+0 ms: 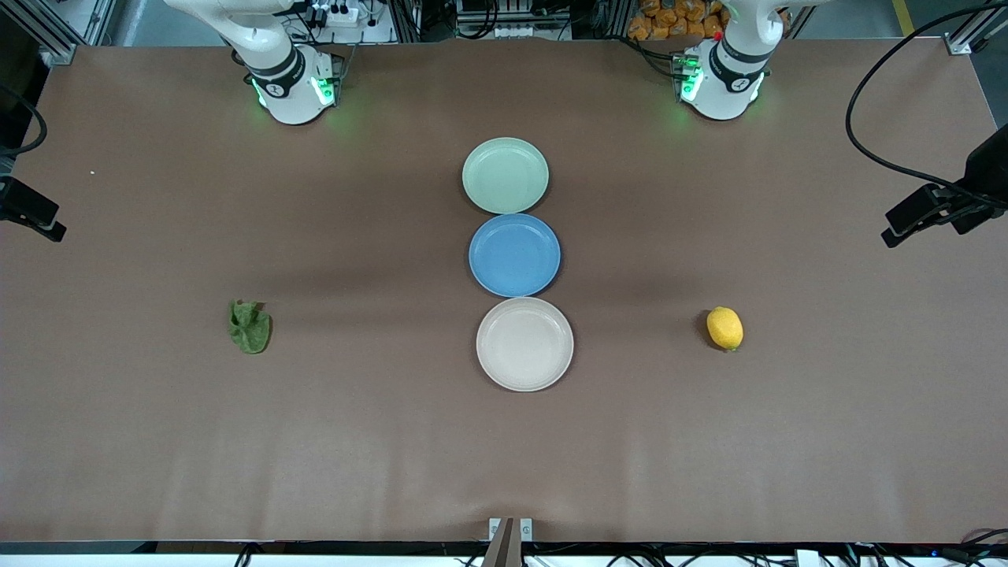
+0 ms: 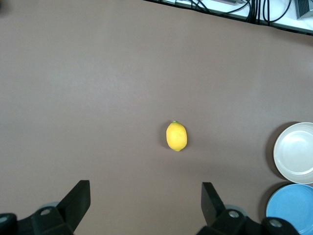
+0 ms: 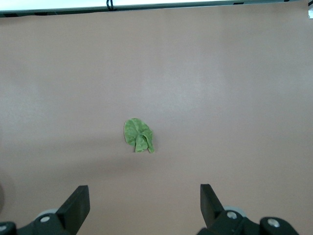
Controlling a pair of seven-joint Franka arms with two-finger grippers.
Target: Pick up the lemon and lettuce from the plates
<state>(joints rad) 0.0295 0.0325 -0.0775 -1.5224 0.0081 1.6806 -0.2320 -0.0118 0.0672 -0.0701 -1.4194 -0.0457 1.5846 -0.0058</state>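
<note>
We find the lemon [image 2: 176, 136] on the bare desk [image 1: 157, 433], below the left pincer [image 2: 146, 201], whose fingers stand apart and empty. The lettuce [image 3: 138, 135] lies likewise below the right pincer [image 3: 145, 203], also spread wide and empty. Neither item is on a plate.

We judge the lemon firm, smooth and prone to roll: grip across its short middle. The lettuce looks light and limp: pinch its bunched centre.

Only the front view shows the mint plate [image 1: 505, 175], blue plate [image 1: 514, 254] and cream plate [image 1: 524, 343] together in a row; both pincers appear at its edges.
</note>
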